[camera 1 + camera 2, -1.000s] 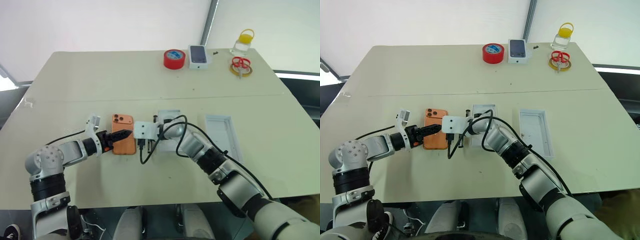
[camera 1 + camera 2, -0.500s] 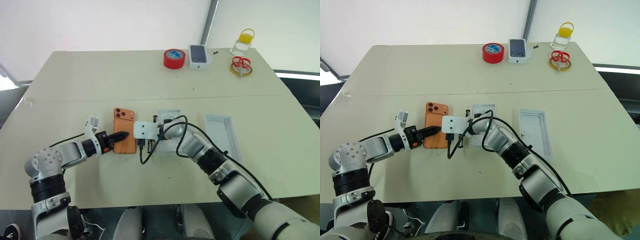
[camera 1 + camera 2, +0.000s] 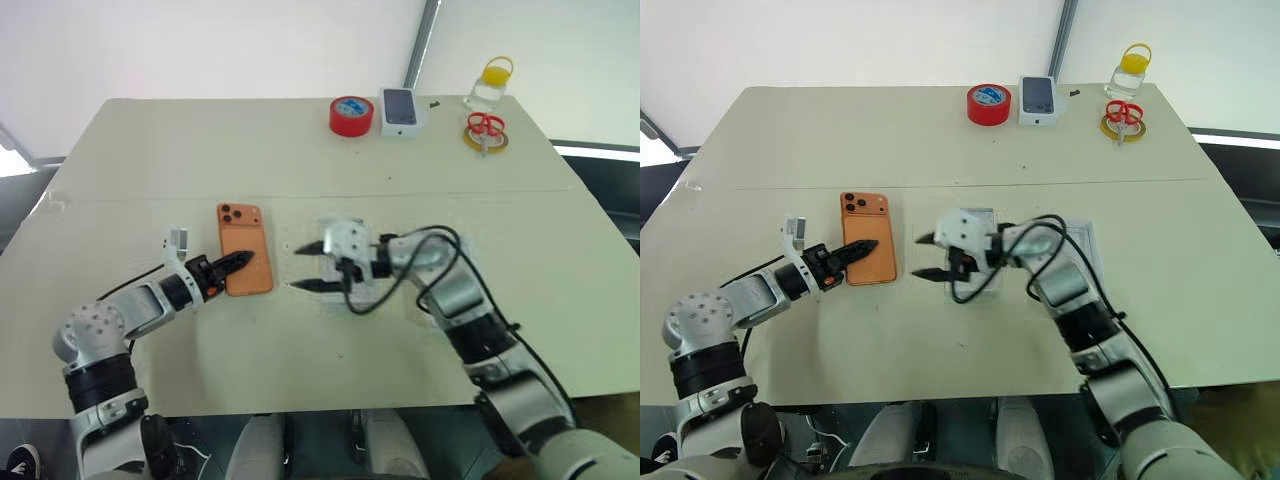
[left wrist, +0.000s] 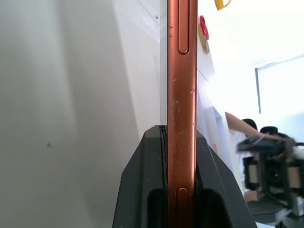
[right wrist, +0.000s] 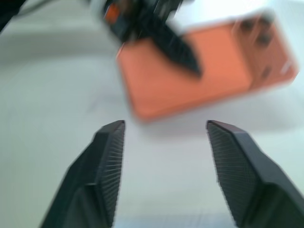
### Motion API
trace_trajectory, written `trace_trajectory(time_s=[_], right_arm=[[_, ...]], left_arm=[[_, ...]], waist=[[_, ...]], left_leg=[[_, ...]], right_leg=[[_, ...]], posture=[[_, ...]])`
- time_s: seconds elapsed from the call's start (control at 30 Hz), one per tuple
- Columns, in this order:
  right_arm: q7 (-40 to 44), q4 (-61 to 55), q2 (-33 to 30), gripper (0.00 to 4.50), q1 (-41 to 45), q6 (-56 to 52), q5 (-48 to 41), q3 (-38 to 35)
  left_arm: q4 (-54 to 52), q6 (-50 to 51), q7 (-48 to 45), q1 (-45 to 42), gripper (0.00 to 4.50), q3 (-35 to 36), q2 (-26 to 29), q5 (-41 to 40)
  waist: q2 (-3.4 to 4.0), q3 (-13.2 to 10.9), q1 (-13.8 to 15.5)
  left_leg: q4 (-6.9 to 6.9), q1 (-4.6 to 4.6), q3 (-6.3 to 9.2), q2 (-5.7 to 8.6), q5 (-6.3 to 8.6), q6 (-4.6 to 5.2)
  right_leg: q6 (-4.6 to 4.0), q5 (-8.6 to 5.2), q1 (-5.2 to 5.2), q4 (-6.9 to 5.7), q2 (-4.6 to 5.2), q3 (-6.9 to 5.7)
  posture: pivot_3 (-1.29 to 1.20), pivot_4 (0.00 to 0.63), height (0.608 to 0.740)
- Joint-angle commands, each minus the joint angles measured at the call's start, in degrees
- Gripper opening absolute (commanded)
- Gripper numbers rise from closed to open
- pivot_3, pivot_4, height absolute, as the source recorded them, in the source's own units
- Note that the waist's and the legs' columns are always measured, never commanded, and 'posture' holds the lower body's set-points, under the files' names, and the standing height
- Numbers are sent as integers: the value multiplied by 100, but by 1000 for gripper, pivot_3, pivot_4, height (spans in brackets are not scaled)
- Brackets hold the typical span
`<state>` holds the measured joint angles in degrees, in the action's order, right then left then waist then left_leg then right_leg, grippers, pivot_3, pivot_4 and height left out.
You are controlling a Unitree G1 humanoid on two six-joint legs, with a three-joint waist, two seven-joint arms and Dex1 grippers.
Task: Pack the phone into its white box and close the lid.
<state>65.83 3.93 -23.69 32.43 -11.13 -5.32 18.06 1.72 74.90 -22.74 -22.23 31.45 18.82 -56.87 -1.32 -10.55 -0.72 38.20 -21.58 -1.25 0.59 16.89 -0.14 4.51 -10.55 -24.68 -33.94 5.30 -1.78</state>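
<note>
Your left pincer (image 3: 240,260) is clamped on the phone (image 3: 245,249), gripping its near long edge; in the left wrist view the orange edge sits squeezed btwn the two black fingers (image 4: 142,190). Phone is back-up, camera bump at the far end, on the left-centre of the bench (image 3: 180,160); can't tell if it rests flat or is lifted a bit.

Your right pincer (image 3: 308,266) is wide open, holding nothing, pointing left toward the phone w/ a clear gap btwn them.

The white box (image 3: 980,218) sits just behind the right pincer, mostly hidden by it. The lid (image 3: 1087,238) is mostly hidden behind the right arm.

Far edge: red tape roll (image 3: 350,116), small white box (image 3: 399,110), scissors (image 3: 484,128), jar w/ yellow cap (image 3: 488,85).
</note>
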Motion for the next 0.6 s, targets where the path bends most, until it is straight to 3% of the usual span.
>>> trace_trajectory(time_s=[0.03, 0.27, 0.37, 0.43, 0.6], right_arm=[[193, -504, -438, 2673, -268, 291, -47, -94], [136, -685, -896, 2673, -845, 709, 2, -140], [8, -627, -954, 1895, -897, 895, 272, -12], [-89, -636, -957, 919, -936, 953, 379, 13], [-145, -767, -887, 919, -947, 771, 190, -74]], left_arm=[[-221, -376, -114, -40, 0, -69, -50, -102], [76, -744, -78, -179, 0, -262, -54, -23], [126, -772, -91, -244, 0, -341, -27, -57], [128, -764, -86, -295, 0, -370, -14, -99], [156, -701, -88, -343, 0, -368, 17, -160]], waist=[[-4, -2, 4], [-16, -10, 1], [-21, -12, 9], [-22, -13, 10], [-24, -14, 13]], left_leg=[[0, 1, 0, -1, 0, 0], [-1, 3, -3, -22, -1, -1], [0, 2, -4, -21, -2, -1], [0, 2, -3, -21, -2, -1], [0, 0, -2, -21, -2, -1]], right_leg=[[-6, -4, -1, 0, -1, 0], [-11, -8, -1, 3, -25, 2], [-11, -8, -1, 5, -24, 3], [-11, -8, 0, 7, -24, 3], [-11, -8, 0, 7, -24, 3]], posture=[[0, 150, 739], [0, 150, 739], [0, 150, 739], [0, 150, 739], [0, 150, 739]])
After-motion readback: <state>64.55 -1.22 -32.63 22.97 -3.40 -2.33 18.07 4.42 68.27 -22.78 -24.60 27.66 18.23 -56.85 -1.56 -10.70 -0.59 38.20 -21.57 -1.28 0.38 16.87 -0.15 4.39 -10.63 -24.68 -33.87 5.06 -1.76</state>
